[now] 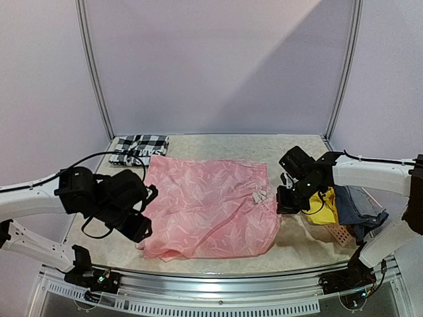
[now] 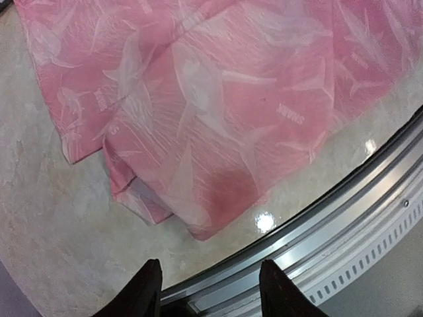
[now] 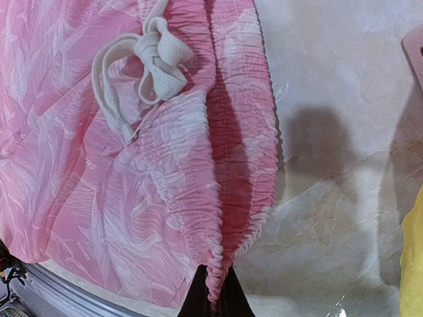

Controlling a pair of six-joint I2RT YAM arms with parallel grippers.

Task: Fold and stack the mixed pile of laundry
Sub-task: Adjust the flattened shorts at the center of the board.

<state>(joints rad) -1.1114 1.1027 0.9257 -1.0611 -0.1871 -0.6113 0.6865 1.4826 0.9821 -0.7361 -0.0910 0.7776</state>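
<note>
1. Now the pink garment (image 1: 211, 205) lies spread and wrinkled across the middle of the desk (image 1: 218, 144), its near-left hem doubled over.
2. The left tool (image 2: 208, 287) hovers above the desk's near rail, close to that hem, with its fingers apart and nothing between them.
3. The right tool (image 3: 211, 297) is pinched together on the pink garment's gathered waistband edge; a knotted white drawstring (image 3: 149, 63) lies on the cloth nearby.
4. The folded checked shirt (image 1: 139, 149) sits at the far-left corner, near the pink cloth.
5. The yellow garment (image 1: 326, 206) and blue-grey garment (image 1: 360, 205) are heaped at the right edge, by a salmon basket (image 1: 338, 232).
</note>
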